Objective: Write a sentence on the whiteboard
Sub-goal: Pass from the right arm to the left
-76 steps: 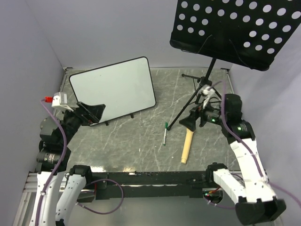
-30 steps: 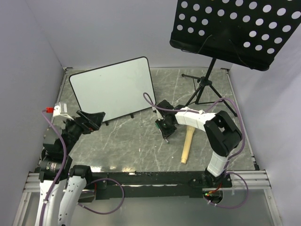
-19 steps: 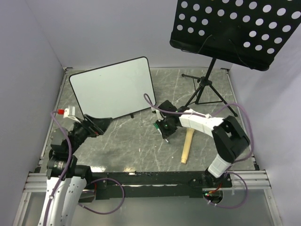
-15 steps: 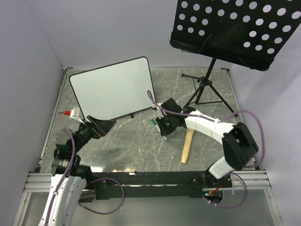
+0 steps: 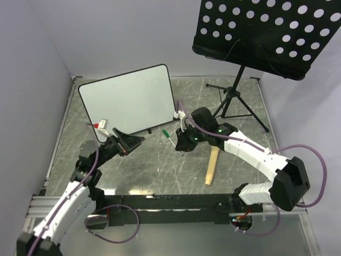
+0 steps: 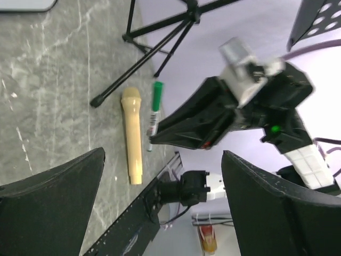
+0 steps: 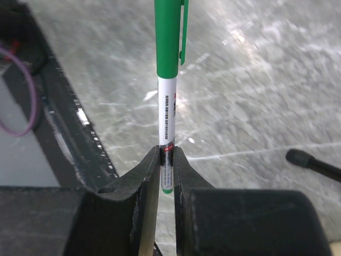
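The whiteboard (image 5: pixel 128 101) leans at the back left. Its white face is blank, and no sentence shows on it. A white marker with a green cap (image 5: pixel 167 134) is pinched by its tail end in my right gripper (image 5: pixel 176 142), held off the table just in front of the board's lower right corner. In the right wrist view the marker (image 7: pixel 166 101) sticks straight out from the shut gripper (image 7: pixel 167 160). My left gripper (image 5: pixel 131 143) hovers open and empty near the board's front edge, facing the right gripper. The left wrist view shows the left gripper (image 6: pixel 162 202) wide open, with the marker (image 6: pixel 155 109) beyond it.
A black perforated music stand (image 5: pixel 266 32) rises at the back right, with its tripod legs (image 5: pixel 229 104) spread on the marbled table. A beige wooden stick (image 5: pixel 212 165) lies just right of my right gripper. Grey walls close in on three sides, and a black rail (image 5: pixel 170 201) runs along the near edge.
My right gripper has closed on the marker, lifted it off the table and carried it a little back and left. The left arm has swung right, toward the middle.
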You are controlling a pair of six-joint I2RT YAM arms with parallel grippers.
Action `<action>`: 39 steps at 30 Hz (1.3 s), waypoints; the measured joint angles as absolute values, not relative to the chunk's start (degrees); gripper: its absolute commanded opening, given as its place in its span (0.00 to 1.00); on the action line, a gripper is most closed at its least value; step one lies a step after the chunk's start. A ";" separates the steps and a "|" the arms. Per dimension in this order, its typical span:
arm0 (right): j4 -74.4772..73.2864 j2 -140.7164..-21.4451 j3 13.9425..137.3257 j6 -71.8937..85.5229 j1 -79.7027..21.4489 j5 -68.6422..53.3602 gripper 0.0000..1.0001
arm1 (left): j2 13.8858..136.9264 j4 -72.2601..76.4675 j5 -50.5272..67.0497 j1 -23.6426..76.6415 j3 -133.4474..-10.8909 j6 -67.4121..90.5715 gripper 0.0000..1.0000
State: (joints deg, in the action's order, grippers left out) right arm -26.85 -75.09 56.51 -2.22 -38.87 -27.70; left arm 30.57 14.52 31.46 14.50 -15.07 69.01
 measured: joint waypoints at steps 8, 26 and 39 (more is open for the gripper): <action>-26.33 -70.76 56.51 -2.70 -38.87 -32.80 0.12 | 48.01 19.55 23.03 28.34 -23.29 66.00 0.95; -26.17 -70.15 56.51 -2.70 -38.87 -36.18 0.13 | 59.00 20.25 14.17 37.41 -32.01 60.10 0.55; -26.20 -70.08 56.51 -2.68 -38.87 -36.56 0.34 | 59.16 21.78 14.68 37.76 -32.08 59.81 0.01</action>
